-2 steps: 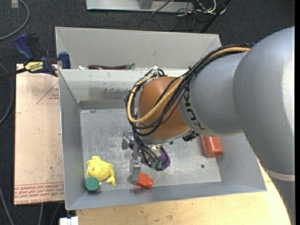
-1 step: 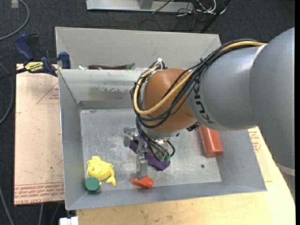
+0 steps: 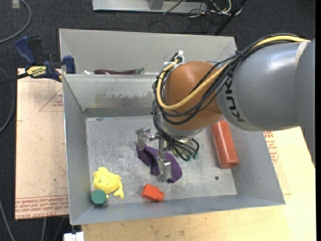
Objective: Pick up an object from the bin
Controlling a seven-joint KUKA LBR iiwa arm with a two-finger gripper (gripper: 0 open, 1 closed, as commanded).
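My gripper [image 3: 154, 152] hangs under the orange wrist cover in the middle of the bin, low over the floor. Its two metal fingers stand apart, one at the upper left [image 3: 144, 135] and one at the lower right [image 3: 164, 166]. Between and under them lies a floppy purple thing [image 3: 174, 170], bent, with one end [image 3: 145, 154] reaching up to the left. The fingers stand on either side of it and are open. A small orange block [image 3: 152, 193] lies just in front of the gripper, near the bin's front wall.
A red-orange cylinder [image 3: 224, 144] lies to the right by the sloping wall. A yellow soft toy [image 3: 108, 180] and a green cap [image 3: 99, 198] sit in the front left corner. A dark flat thing [image 3: 118, 72] lies behind the divider at the back.
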